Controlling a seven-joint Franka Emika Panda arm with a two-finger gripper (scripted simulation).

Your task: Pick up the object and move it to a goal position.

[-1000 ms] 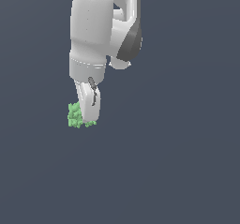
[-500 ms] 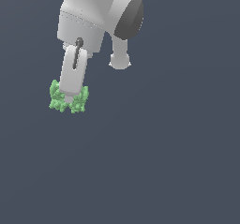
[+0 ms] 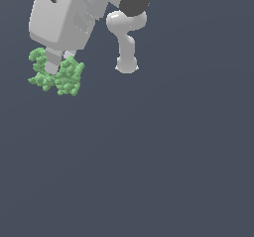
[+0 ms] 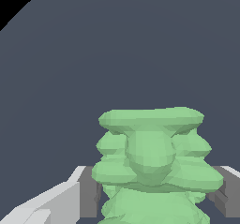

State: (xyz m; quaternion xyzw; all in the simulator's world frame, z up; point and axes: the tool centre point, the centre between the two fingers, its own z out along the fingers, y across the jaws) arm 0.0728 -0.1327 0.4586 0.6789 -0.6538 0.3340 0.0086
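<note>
Claw [image 3: 58, 68] and object [image 3: 62, 76] now farther left.

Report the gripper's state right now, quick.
Gripper: shut on the lumpy light-green object, with a grey finger pad pressed against each side of it.

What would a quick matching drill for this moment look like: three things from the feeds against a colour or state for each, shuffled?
Things:
1. knobbly object
2. pincer
3. pincer pads

Descriptions:
A. dark grey, pressed against the object's sides
B. white, shut on the load at the exterior view's upper left
C. light green, held between the fingers

Pairs: 1-C, 2-B, 3-A
</note>
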